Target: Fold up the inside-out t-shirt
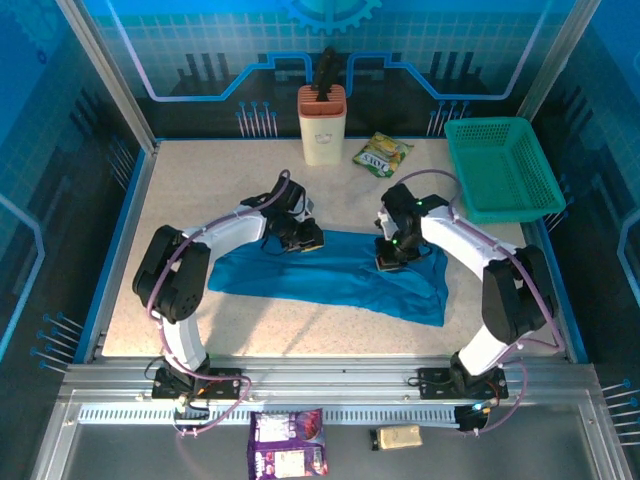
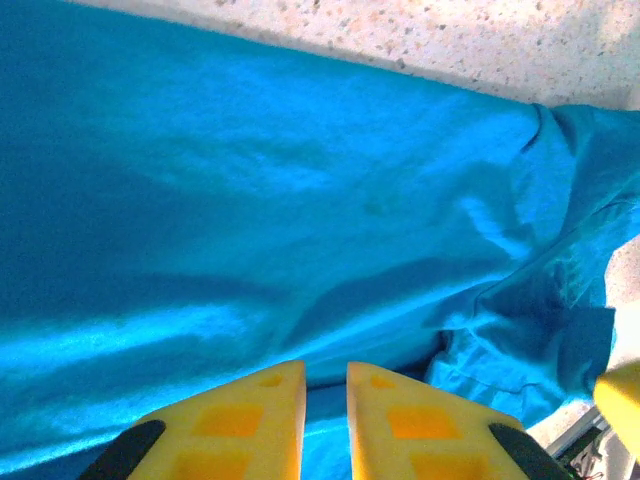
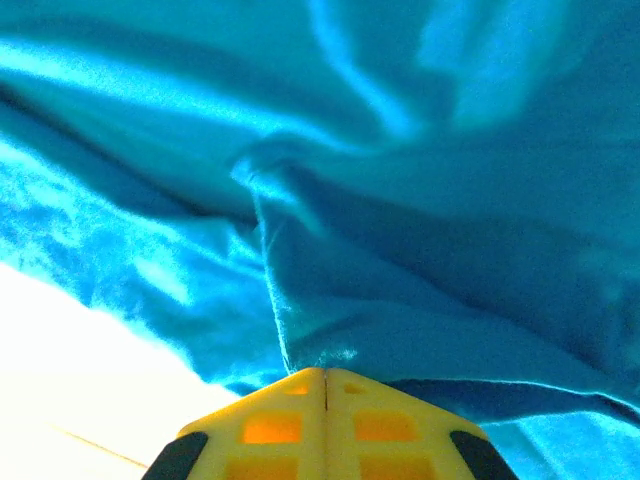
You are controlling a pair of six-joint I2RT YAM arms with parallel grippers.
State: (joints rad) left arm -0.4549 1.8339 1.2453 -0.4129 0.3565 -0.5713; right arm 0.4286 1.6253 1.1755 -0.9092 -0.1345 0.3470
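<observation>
T-shirt (image 1: pixel 330 275) seemingly within right end effector (image 3: pixel 325 378)

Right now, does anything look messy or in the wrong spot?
Yes. The blue t-shirt lies wrinkled and bunched at its right end. A purple snack bag and a small tan packet sit off the table, beyond the metal rail in front of it.

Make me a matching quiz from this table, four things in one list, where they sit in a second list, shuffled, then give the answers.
Things:
1. t-shirt
2. teal basket
3. snack packet
4. beige holder

Places:
A. far right corner
B. far edge, just left of the packet
C. spread out in the middle
D. lying between the holder and the basket

Pairs: 1-C, 2-A, 3-D, 4-B
</observation>
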